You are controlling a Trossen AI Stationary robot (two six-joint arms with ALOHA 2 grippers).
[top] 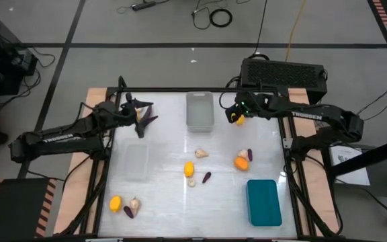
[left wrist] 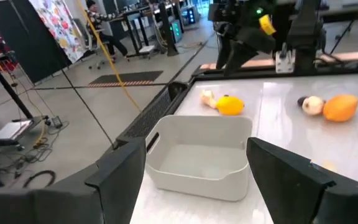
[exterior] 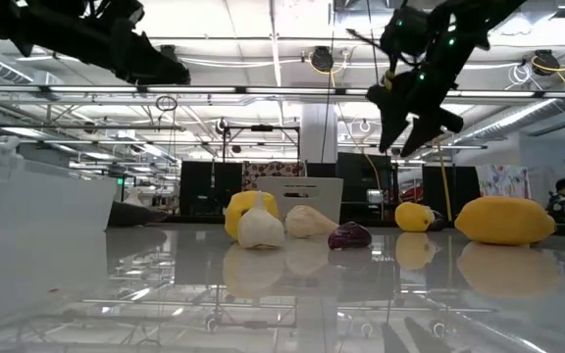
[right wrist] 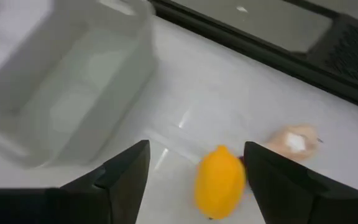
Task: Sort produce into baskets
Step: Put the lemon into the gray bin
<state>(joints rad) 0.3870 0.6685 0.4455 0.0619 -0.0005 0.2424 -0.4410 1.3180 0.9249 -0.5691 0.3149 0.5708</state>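
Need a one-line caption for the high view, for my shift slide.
Left gripper and right gripper flank the grey basket; loose produce, clear basket and teal basket wait lower in frame.

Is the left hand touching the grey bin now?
Apart. The high view shows a plain strip of bare table between the left hand and the grey bin.

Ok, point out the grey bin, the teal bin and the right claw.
grey bin (top: 199, 122): high view, on its near rim.
teal bin (top: 264, 202): high view, middle of its top.
right claw (top: 236, 117): high view, between its fingertips, beside the yellow piece.
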